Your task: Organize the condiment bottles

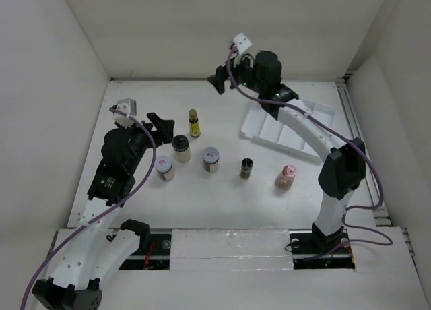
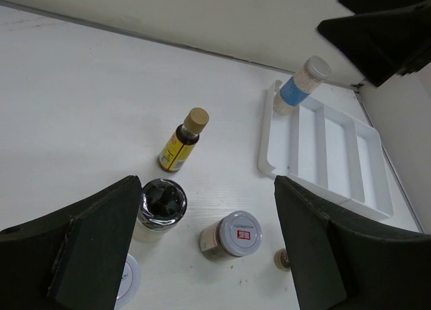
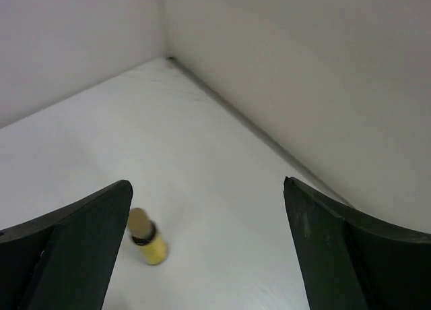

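With the right pincer (image 1: pixel 225 77) hanging wide and empty near the tray (image 1: pixel 266 133), one blue-labelled jar (image 2: pixel 301 85) standing in its end compartment, and the left pincer (image 1: pixel 163 127) parted, gripping nothing, held high above the table: apparently reaching for the next bottle. Calling for closing the right pincer around the slim yellow bottle (image 1: pixel 194 123) nearby. Working on a white surface (image 1: pixel 222 202) boxed in by pale walls (image 1: pixel 202 27).

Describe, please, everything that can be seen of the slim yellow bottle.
The slim yellow bottle stands upright on the white table, and nothing else touches it. It has a round beige cap, a short dark neck and a yellow label with small red print around the body. Whether it is glass or plastic I cannot tell. It stands just behind the black-lidded jar, with a clear gap between them.
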Controlling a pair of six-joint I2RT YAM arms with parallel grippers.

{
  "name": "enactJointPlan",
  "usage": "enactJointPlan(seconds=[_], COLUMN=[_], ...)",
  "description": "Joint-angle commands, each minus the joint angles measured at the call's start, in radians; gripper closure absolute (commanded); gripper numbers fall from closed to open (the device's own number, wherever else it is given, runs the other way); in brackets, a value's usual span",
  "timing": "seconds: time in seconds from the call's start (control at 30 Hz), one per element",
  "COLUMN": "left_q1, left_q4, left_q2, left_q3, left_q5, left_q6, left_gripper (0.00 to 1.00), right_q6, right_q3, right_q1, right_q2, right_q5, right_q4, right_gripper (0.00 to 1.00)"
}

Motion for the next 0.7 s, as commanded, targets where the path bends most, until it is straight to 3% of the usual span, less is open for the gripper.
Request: enactJointPlan(seconds=[0.0, 0.33, 0.53, 0.67], left_q1=[0.006, 0.006, 0.006, 0.006], left_q4=[0.032, 0.032, 0.032, 0.032], left_q2=[-0.011, -0.042, -0.042, -0.033], left_q3=[0.007, -0.002, -0.002, -0.002], left_q5=[-0.014, 0.018, 0.029, 0.020], left_q6=[0.010, 0.010, 0.010, 0.010], left_gripper=[0.24, 0.24, 0.24, 0.24], right_q6=[-0.014, 0.029, 0.065, 0.065], right_q3=[0.025, 0.226, 0.274, 0.245], right_q1=[0.084, 0.154, 0.163, 0.172], right_q2=[0.113, 0.372, 0.454, 0.454], right_q5=[-0.132, -0.098, -0.089, -0.089], right_q4=[0.010, 0.010, 0.010, 0.010], right_gripper=[0.00, 0.05, 0.23, 0.23])
